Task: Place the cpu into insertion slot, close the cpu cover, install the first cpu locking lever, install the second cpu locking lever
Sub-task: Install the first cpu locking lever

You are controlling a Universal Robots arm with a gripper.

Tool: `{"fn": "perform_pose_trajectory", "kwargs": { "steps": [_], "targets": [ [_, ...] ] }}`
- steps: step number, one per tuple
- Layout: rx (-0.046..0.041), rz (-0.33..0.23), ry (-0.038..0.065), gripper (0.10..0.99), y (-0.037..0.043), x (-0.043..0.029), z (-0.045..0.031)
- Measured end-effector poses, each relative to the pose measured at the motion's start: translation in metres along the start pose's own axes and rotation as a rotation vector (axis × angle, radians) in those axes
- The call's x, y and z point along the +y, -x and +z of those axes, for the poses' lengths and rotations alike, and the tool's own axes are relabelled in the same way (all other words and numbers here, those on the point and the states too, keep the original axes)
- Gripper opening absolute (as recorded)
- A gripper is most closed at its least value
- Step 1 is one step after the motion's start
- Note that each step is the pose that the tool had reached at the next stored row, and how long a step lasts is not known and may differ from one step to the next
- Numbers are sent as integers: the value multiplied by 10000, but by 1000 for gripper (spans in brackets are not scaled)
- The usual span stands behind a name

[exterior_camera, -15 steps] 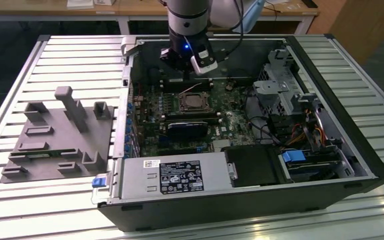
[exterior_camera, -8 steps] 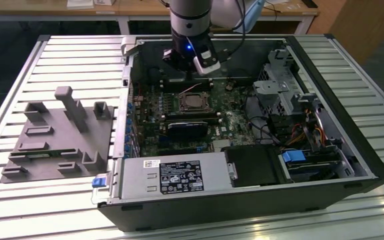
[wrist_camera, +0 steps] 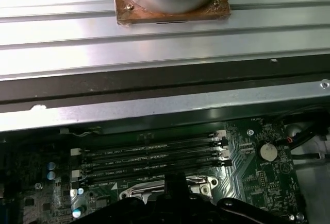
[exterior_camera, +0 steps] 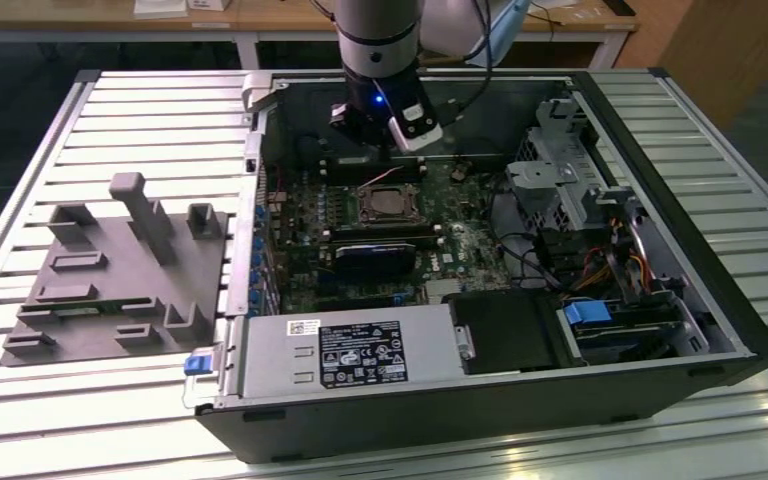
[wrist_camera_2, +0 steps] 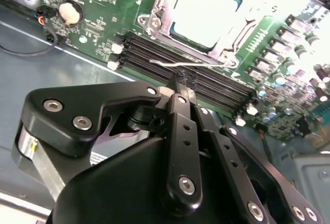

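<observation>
The cpu (exterior_camera: 387, 204) (wrist_camera_2: 206, 13) lies flat in the insertion slot (exterior_camera: 359, 193), its silver-grey top showing through the window of the cpu cover (wrist_camera_2: 157, 15), which is down over it. A thin silvery locking lever (wrist_camera_2: 206, 64) runs along the socket's edge next to the memory slots. My gripper (exterior_camera: 381, 168) (wrist_camera_2: 182, 83) hangs just behind the socket in the exterior view. Its black fingers (wrist_camera_2: 181, 126) are shut together, and their tips are right at the lever wire. Whether they press on it I cannot tell.
Long black memory slots (wrist_camera_2: 216, 92) (wrist_camera: 149, 157) lie between socket and case wall. A drive cage (exterior_camera: 564, 190) with cables fills the exterior view's right, a power supply (exterior_camera: 344, 355) the near side. A grey fixture block (exterior_camera: 117, 270) stands outside the case on the exterior view's left.
</observation>
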State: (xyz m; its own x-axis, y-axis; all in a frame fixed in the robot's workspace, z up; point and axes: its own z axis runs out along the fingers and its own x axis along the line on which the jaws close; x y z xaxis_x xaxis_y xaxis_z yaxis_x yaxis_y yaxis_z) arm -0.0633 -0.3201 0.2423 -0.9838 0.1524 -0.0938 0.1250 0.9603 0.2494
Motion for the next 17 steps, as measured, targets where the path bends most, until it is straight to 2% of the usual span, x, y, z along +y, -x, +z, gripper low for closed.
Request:
{"fn": "perform_pose_trajectory", "kwargs": {
  "steps": [3, 17],
  "targets": [
    [-139, -33, 23, 102, -10, -8, 28],
    [-671, -165, 108, 102, -70, -55, 180]
  ]
}}
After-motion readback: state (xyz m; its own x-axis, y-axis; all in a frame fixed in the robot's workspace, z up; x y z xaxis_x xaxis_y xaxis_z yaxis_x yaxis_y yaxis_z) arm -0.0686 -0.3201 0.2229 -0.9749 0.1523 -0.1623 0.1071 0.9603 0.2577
